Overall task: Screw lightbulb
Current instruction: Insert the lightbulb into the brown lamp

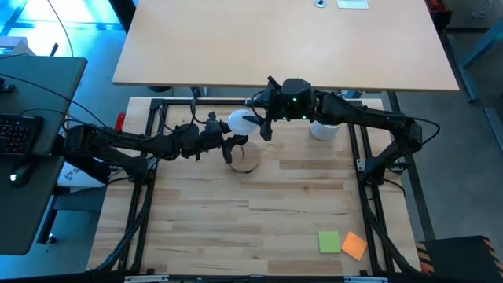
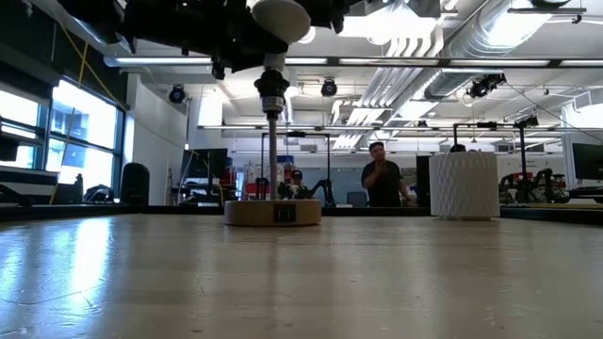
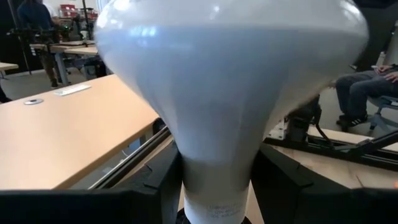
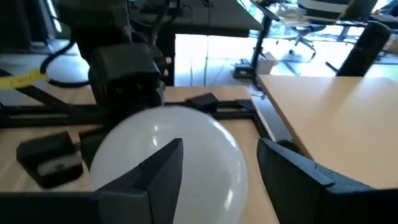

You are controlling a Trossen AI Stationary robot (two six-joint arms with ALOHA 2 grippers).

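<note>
Upper middle of the high view: the lightbulb stands upright over the stand, left pincer pinching its neck from the left, right pincer part open beside the globe.

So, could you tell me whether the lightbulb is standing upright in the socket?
Upright: the lightbulb sits globe-up, base down on the socket post. How far it is threaded, cannot tell.
</note>
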